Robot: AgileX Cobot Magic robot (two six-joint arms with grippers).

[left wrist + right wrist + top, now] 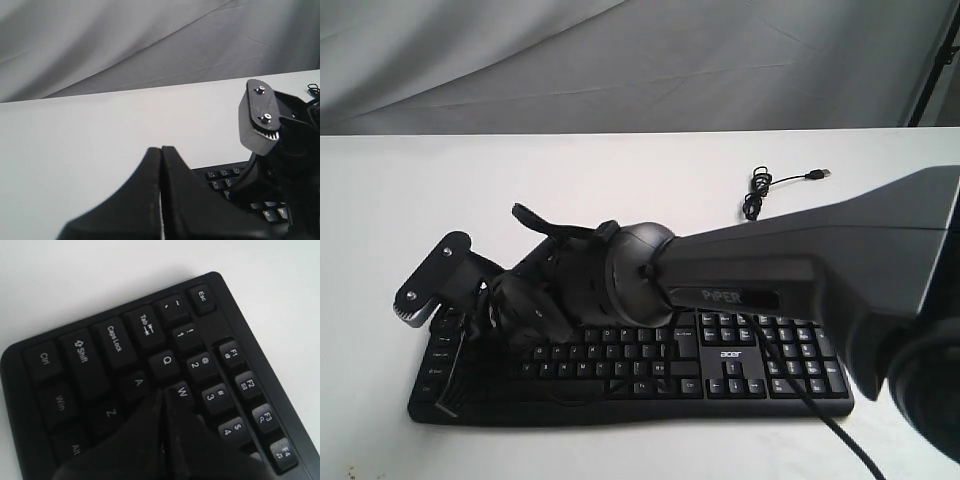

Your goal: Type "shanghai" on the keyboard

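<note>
A: Task item, where?
B: Wide black plastic keyboard (620, 365) w/ white legends, lower centre of exterior frame, flat on white table (620, 180). Front edge close to frame bottom. Num-pad end lower right, partly under big grey right arm (770, 270), which reaches in from right edge across to the left half of the keys.
A: Room round it?
B: Bare table behind, across upper left and centre, up to grey cloth backdrop (620, 60). Bare strip left of the keyboard's short edge too. Only clutter: thin black USB cable (753, 195), coiled, upper right, well apart from the keys; where it joins is hidden. Second black lead (810, 403) comes off the arm, crosses num pad, runs out at frame bottom.
A: Right gripper?
B: Right gripper (162, 392): black fingers pressed together, no gap, nothing btwn. Wrist cam puts tip over the left key block, next to Q, btwn A and W. Touching a key or not, can't tell. Rounded corner by Esc in view, white table beyond both edges there.
A: Left gripper?
B: Left gripper (161, 150) also squeezed closed, empty; bare table ahead of it, keyboard corner off to one side, apart from tip. Grey block w/ two screws (257, 115), on the other arm's head, stands above that corner.
</note>
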